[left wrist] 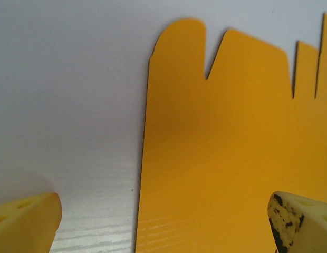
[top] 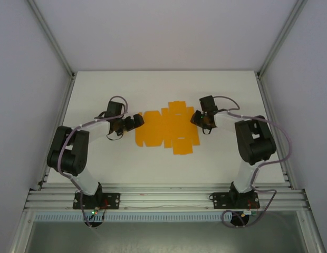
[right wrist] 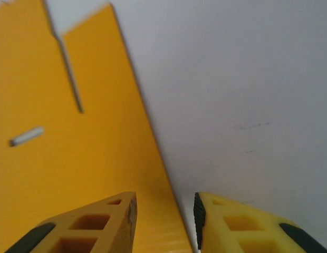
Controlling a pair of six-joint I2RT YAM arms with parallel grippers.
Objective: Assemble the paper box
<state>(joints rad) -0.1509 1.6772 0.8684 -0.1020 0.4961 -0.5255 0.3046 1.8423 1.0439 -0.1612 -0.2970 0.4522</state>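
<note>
On the table (top: 153, 89), the paper box (top: 166, 129) runs crosswise; left fingers (left wrist: 26, 221) spread, right fingers (right wrist: 100, 226) narrowly parted.

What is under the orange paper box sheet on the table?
The paper box lies flat as an unfolded sheet on the white table. Table surface shows all around its edges; the patch directly beneath is covered by the card and cannot be seen.

Arms angled inward, left gripper (top: 136, 122) spread wide, right gripper (top: 196, 117) narrowly parted.
</note>
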